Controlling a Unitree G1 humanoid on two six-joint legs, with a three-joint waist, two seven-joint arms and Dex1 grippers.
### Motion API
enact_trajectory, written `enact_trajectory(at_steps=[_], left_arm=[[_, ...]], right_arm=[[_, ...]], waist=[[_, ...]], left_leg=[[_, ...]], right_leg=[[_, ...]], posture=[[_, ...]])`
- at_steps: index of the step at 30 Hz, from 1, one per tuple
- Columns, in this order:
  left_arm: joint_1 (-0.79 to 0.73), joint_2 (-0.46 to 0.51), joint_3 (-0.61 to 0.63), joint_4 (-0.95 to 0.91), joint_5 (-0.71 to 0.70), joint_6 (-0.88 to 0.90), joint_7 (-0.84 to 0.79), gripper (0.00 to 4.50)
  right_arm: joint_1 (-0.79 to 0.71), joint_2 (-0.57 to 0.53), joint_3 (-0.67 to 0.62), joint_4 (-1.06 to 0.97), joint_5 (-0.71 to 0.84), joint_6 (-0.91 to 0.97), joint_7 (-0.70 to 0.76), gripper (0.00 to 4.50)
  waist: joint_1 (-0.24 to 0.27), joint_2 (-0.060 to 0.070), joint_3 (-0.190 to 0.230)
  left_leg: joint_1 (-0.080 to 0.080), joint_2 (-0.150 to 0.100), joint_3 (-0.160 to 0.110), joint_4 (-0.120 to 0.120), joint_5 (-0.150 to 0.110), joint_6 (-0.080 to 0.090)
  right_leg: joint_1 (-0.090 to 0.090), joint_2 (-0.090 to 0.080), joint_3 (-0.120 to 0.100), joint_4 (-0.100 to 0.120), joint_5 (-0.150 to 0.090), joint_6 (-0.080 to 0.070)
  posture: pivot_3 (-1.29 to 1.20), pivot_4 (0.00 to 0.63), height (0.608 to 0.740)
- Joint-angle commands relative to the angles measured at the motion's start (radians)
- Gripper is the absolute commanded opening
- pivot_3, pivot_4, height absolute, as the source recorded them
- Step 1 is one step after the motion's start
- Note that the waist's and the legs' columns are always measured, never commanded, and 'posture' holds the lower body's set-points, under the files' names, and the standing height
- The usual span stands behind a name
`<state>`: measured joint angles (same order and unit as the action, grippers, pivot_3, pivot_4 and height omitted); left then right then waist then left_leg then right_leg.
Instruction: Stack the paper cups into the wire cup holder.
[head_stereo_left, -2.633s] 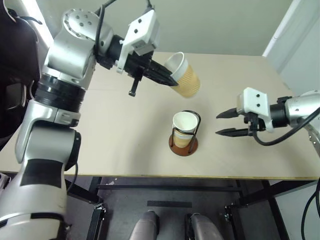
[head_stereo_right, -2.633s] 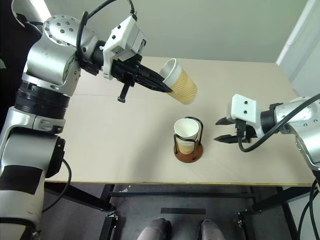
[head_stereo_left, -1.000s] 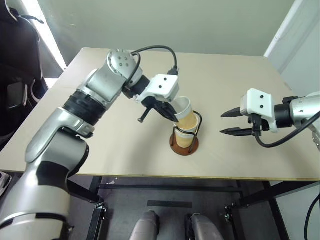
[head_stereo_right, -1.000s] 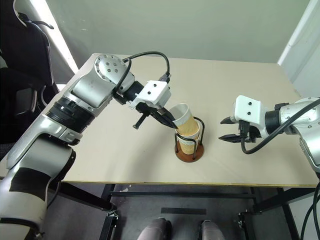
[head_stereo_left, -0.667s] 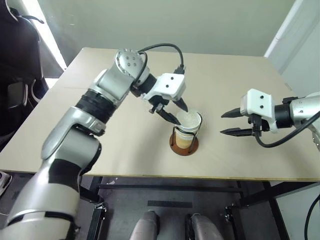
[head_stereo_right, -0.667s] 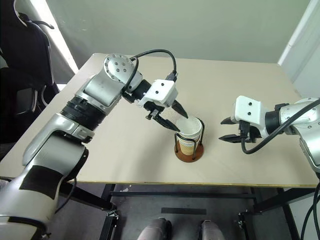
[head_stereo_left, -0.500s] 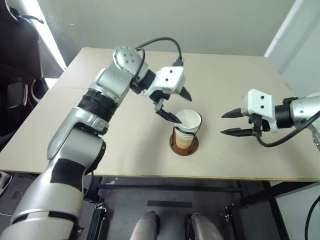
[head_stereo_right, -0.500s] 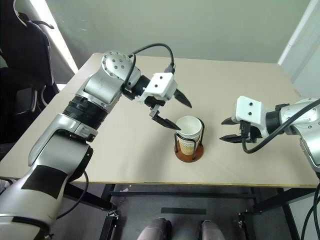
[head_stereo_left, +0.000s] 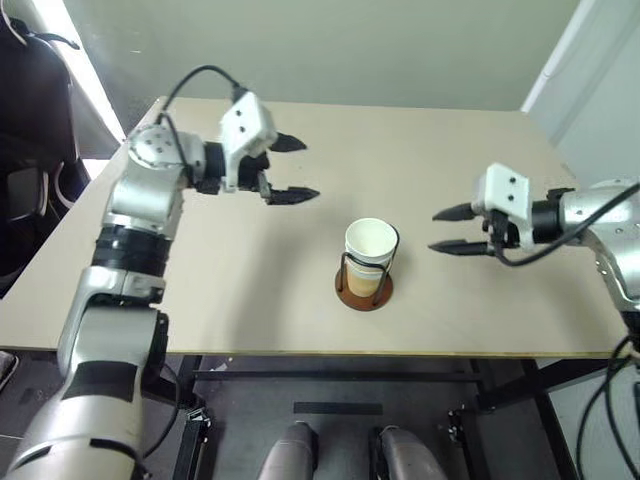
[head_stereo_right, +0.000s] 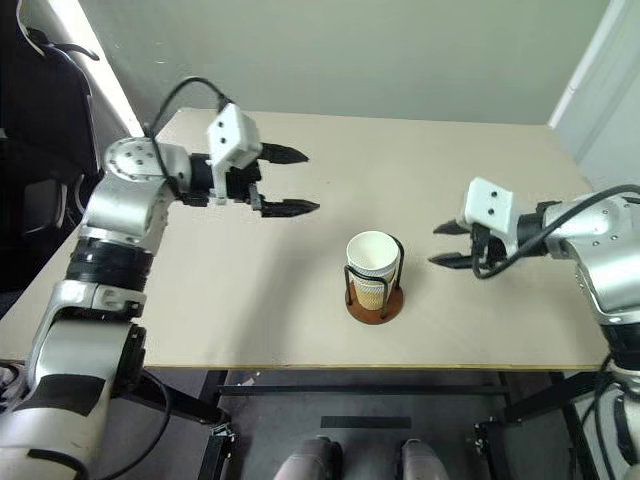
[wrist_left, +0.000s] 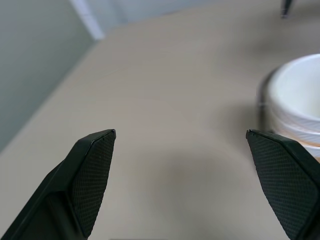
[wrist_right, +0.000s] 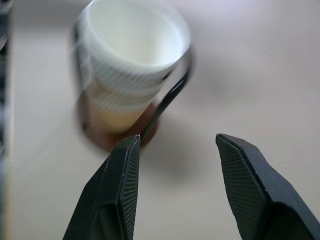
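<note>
The paper cups (head_stereo_left: 369, 246) sit nested upright in one stack inside the wire cup holder (head_stereo_left: 364, 291), near the table's front middle. The white rim of the top cup shows above the black hoops. My left gripper (head_stereo_left: 306, 168) hangs open and empty above the table, well left of and behind the holder. The left wrist view catches the stack of cups (wrist_left: 299, 100) off to one side of the left gripper (wrist_left: 180, 137). My right gripper (head_stereo_left: 433, 229) is open and empty, level with the cups just to their right, pointing at them. In the right wrist view the cups (wrist_right: 131, 60) stand just beyond its fingertips (wrist_right: 127, 150).
The beige table (head_stereo_left: 240, 270) has its front edge close below the holder. A dark chair (head_stereo_left: 25, 90) stands off the left side. A white panel (head_stereo_left: 590, 80) rises past the right rear corner.
My left gripper has let go of the cup, opened wide and drawn back to the left, away from the holder. That cup now sits nested in the stack. My right gripper has edged toward the back of the table.
</note>
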<state>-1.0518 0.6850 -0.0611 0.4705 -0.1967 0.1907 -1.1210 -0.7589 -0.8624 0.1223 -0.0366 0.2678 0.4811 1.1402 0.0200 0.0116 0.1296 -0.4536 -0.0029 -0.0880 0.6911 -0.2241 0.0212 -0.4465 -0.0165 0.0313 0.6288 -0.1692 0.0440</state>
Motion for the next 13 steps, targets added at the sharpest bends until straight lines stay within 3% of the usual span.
enact_trajectory(at_steps=[1, 9, 13], left_arm=[[0.05, 0.02, 0.107, -0.091, -0.026, 0.06, 0.124, 4.48], [0.202, 0.027, 0.257, -0.18, -0.031, 0.116, 0.355, 4.48], [0.254, 0.029, 0.28, -0.232, -0.03, 0.14, 0.409, 4.48]], right_arm=[[-0.028, 0.033, -0.046, 0.107, -0.032, -0.055, -0.068, 2.39], [-0.087, 0.116, -0.058, 0.463, -0.144, -0.249, -0.237, 2.39], [-0.113, 0.126, -0.081, 0.544, -0.149, -0.292, -0.261, 2.39]], waist=[[0.005, 0.0, 0.0], [0.008, 0.0, 0.0], [0.009, 0.0, 0.0]], left_leg=[[0.0, 0.0, 0.0, 0.0, 0.0, -0.001], [0.001, 0.0, 0.0, -0.002, 0.002, -0.004], [0.002, 0.0, 0.0, -0.008, 0.002, -0.004]], right_leg=[[0.0, 0.0, 0.0, 0.0, 0.0, 0.0], [-0.001, 0.0, 0.0, 0.0, 0.001, -0.002], [-0.002, 0.0, 0.0, 0.0, 0.002, -0.004]], posture=[[0.0, 0.15, 0.74], [0.0, 0.15, 0.74], [0.0, 0.15, 0.74]])
